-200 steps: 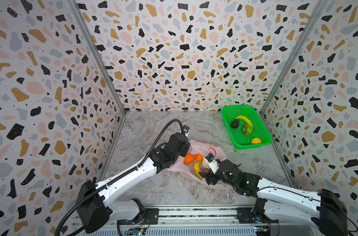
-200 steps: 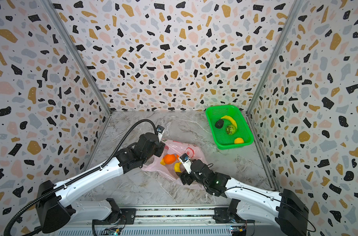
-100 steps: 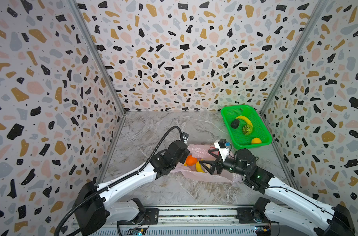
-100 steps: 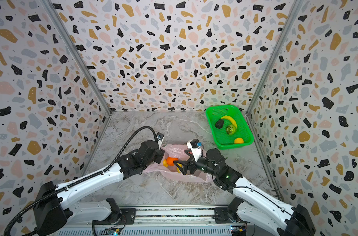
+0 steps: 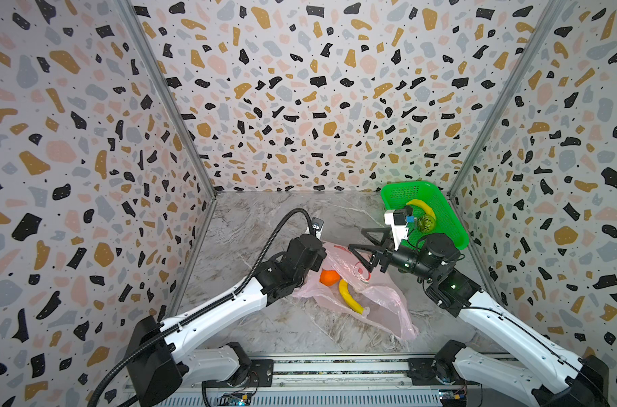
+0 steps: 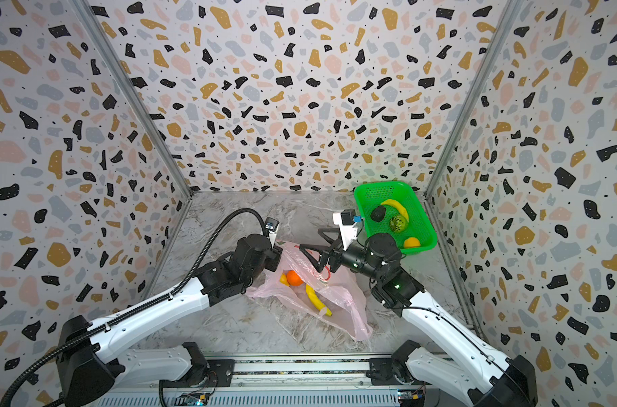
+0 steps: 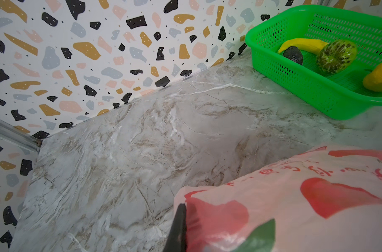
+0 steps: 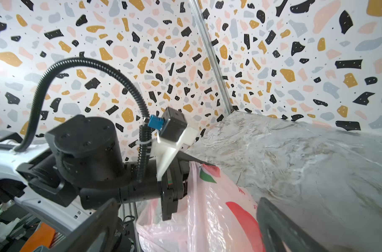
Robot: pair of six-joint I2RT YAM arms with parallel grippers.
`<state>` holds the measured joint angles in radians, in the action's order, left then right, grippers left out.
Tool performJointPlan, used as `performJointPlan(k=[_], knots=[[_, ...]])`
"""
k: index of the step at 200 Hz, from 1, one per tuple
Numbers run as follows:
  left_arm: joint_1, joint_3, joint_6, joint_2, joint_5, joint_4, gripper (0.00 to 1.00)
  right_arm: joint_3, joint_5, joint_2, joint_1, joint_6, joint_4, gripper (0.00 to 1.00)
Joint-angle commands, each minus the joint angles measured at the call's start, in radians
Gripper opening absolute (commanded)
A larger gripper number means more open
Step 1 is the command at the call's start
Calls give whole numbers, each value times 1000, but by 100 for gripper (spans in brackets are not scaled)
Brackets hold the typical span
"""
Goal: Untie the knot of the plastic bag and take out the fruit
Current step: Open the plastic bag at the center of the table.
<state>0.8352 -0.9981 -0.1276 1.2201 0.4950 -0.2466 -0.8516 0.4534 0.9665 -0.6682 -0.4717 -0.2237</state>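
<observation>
Surface: a grey marble-patterned worktop (image 5: 264,225) is enclosed by terrazzo-patterned walls (image 5: 300,105).
Right wrist view only: the left gripper (image 8: 198,162) is seen with jaws clamped on the thin pale pink plastic bag (image 8: 207,218).
Right gripper (image 5: 355,238): jaws held wide apart, near the green perforated basket (image 5: 444,215).
Bag: laid near that basket; an orange tangerine toy (image 5: 329,277) and a long yellow banana (image 5: 349,299) are contained.
Basket: a black avocado toy (image 6: 378,213) is shown in a top view.
</observation>
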Motion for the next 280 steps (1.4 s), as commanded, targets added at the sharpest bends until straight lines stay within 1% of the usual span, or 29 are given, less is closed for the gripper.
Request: performJointPlan(k=[1,14,36,53,59,77,89,99,102,110,117,130,144,168,176,182,192,202,207,217,236,255,280], knots=[[2,-64,25,3,-16,-28,0,-74,0,-43,-12,80,256,95],[1,-94,27,12,-30,-57,0,-126,-10,-69,-52,95,395,86],[2,-135,29,43,-62,-99,0,-215,-54,-79,-162,70,600,81],[2,-155,32,70,-67,-128,0,-235,-95,-90,-255,3,652,81],[2,-157,29,75,-70,-132,0,-246,-117,-87,-289,-22,671,77],[1,-164,21,83,-84,-138,0,-310,-157,-38,-391,-52,751,74],[2,-170,19,87,-84,-149,0,-366,-205,6,-466,-64,814,68],[2,-173,20,86,-82,-157,0,-401,-271,36,-518,-87,864,68],[2,-173,20,85,-80,-159,0,-406,-295,42,-531,-97,878,67],[2,-175,21,81,-77,-163,0,-408,-365,53,-562,-130,914,62],[2,-174,23,77,-75,-164,0,-397,-408,55,-573,-154,932,60],[1,-167,23,61,-78,-161,0,-349,-486,50,-573,-205,932,59],[2,-151,16,39,-86,-151,0,-283,-550,43,-571,-242,876,58],[4,-123,-2,-3,-101,-133,0,-192,-565,66,-535,-254,766,55],[5,-111,-9,-17,-105,-124,0,-166,-556,79,-517,-257,731,50],[5,-104,-15,-27,-109,-120,0,-152,-552,94,-510,-249,706,49],[6,-99,-19,-38,-118,-117,0,-144,-563,126,-508,-246,698,49],[11,-97,-23,-46,-124,-117,0,-147,-593,167,-509,-249,722,44],[14,-97,-24,-49,-126,-117,0,-147,-624,188,-508,-253,740,43],[24,-90,-26,-60,-124,-112,0,-143,-714,216,-507,-262,778,43],[48,-57,-41,-96,-104,-90,0,-108,-839,225,-447,-255,782,43],[80,1,-54,-142,-75,-58,0,-31,-908,213,-371,-210,669,44],[118,96,-81,-202,-50,2,0,51,-1022,228,-299,-157,512,47]])
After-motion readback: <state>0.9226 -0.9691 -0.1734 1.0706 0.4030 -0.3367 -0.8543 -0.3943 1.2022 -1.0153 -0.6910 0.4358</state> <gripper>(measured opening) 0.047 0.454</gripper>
